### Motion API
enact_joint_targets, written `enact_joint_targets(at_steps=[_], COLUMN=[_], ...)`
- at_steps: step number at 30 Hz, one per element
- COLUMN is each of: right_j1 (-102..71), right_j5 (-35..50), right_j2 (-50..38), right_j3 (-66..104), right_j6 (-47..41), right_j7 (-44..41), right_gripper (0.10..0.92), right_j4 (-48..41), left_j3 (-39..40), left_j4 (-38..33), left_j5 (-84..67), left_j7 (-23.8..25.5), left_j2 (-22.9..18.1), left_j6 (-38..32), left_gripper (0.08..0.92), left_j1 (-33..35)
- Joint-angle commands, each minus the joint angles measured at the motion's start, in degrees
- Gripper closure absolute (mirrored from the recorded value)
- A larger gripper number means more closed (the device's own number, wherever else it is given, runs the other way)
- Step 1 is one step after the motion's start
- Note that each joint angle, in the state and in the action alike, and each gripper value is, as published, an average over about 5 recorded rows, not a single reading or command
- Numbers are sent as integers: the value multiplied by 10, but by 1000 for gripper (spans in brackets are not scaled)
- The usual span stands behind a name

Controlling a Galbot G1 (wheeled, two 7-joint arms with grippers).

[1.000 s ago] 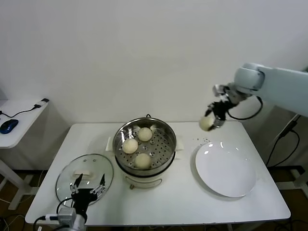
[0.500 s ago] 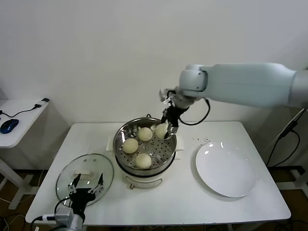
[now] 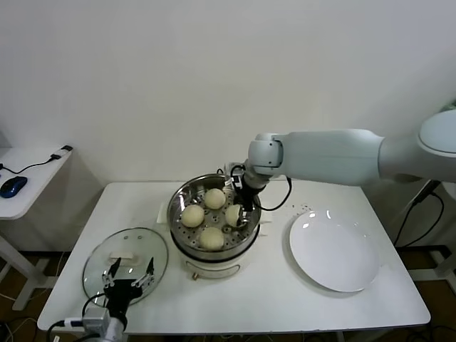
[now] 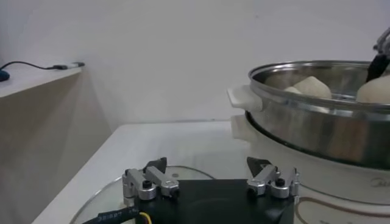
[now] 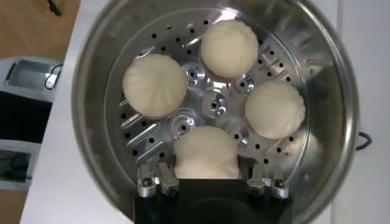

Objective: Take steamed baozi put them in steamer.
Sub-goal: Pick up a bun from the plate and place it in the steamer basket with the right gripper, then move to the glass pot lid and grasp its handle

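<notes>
The steamer [image 3: 175,207] stands mid-table, a shiny steel pot on a cream base with a perforated tray [image 5: 213,106]. Three baozi [image 5: 155,84] [image 5: 229,47] [image 5: 275,109] rest on the tray. A further baozi [image 5: 206,152] sits low inside the pot's right side, with my right gripper [image 5: 206,167] shut on it; in the head view that gripper [image 3: 242,208] reaches down over the rim. My left gripper [image 3: 130,274] hangs open over the glass lid [image 3: 125,258], holding nothing. The left wrist view shows the steamer [image 4: 317,128] beyond that open gripper [image 4: 210,167].
A flat white plate [image 3: 335,253] lies to the right of the steamer, with nothing on it. The glass lid [image 4: 116,190] lies at the front left of the table. A side table [image 3: 28,171] with a blue mouse [image 3: 13,187] stands at far left.
My right arm swung from above the plate leftward to the steamer and lowered its baozi into the pot. The left arm has barely moved.
</notes>
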Motion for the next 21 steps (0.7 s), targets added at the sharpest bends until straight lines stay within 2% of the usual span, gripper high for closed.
enact_joint_targets(at_steps=[1,5,11,16,18,21], right_j1=[-47,-43,-9,44,49,15], right_j5=[-18,-16,-2,51,77,110], right_j2=[16,15,-3,-49,-77,-125], right_j3=[7,17,31,52,84,181], right_j6=[-8,10,62,98,101,99], right_j7=[23,19,-31,-81,-70,8], right_gripper=[347,332,217,203,203,202], right_j4=[-25,-25,-21,-11,-11,-19], left_j3=[0,0,-3,-3,-3,-3], left_j4=[1,1,-1,-3,-5,-9], left_j5=[0,-1,-4,-4,-4,-3], left_j7=[0,0,-1,-1,-1,0], left_j2=[0,-1,-1,0,0,1], left_j6=[0,0,-1,-1,-1,-2], left_gripper=[177,177,177,177,177,177], left_j1=[0,0,2,4,6,9])
